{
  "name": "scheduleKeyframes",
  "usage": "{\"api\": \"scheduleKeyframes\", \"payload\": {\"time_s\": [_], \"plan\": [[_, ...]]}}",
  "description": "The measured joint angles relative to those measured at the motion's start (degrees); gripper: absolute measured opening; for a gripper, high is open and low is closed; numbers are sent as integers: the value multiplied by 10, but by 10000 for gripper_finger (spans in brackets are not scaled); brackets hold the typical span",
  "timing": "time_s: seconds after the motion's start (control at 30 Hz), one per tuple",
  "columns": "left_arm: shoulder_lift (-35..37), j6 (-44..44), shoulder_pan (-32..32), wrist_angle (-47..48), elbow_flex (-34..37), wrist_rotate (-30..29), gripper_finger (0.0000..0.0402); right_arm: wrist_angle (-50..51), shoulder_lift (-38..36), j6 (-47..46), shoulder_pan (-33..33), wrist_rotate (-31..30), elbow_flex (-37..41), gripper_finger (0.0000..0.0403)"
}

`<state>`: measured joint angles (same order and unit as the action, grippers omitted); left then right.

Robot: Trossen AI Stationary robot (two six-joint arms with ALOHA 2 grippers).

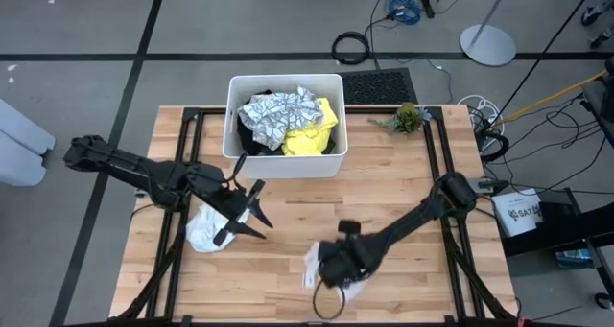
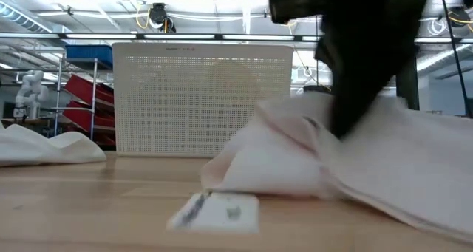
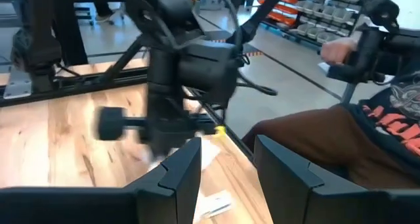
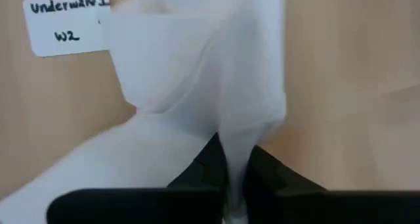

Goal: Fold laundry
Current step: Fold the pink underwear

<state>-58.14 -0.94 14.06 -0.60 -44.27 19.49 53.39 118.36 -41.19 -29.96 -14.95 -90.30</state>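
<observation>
- Tub (image 1: 233, 126), white and rigid, stands at the far middle of the wooden tabletop (image 1: 403, 174), holding a patterned grey-white garment (image 1: 278, 111), a yellow garment (image 1: 317, 135) and dark cloth.
- Small plant sprig (image 1: 405, 118) lies right of the tub.
- Right gripper (image 4: 233, 178) sits low at the near edge, fingers pinched tight on a fold of a white cloth (image 4: 197, 73).
- Paper label (image 4: 69, 23) beside that cloth reads "Underwear" and "W2".
- Left gripper (image 1: 245, 217) hovers partly open, holding nothing, just beside a second white cloth (image 1: 204, 229).
- Seated person (image 3: 354, 138) appears beyond the tabletop's edge.
</observation>
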Motion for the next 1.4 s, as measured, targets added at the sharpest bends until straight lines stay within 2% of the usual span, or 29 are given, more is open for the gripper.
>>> {"api": "scheduleKeyframes", "payload": {"time_s": [0.17,0.33,0.53,0.8,0.93,1.13,1.4], "plan": [[1,-1,0,0,0,4,150,19,-15,40,43,-130,0,13],[1,2,0,2,0,4,150,11,-15,37,63,-105,0,24],[1,3,0,1,0,4,150,4,-15,51,62,-174,0,91],[1,3,0,-2,0,4,150,12,-32,44,64,-179,0,185],[1,3,0,-3,0,4,150,3,-56,39,64,-152,0,214],[1,2,0,-3,0,4,150,-44,-60,-35,47,4,-1,226],[1,-1,0,-3,0,4,150,-72,11,18,-10,26,-1,222]]}}
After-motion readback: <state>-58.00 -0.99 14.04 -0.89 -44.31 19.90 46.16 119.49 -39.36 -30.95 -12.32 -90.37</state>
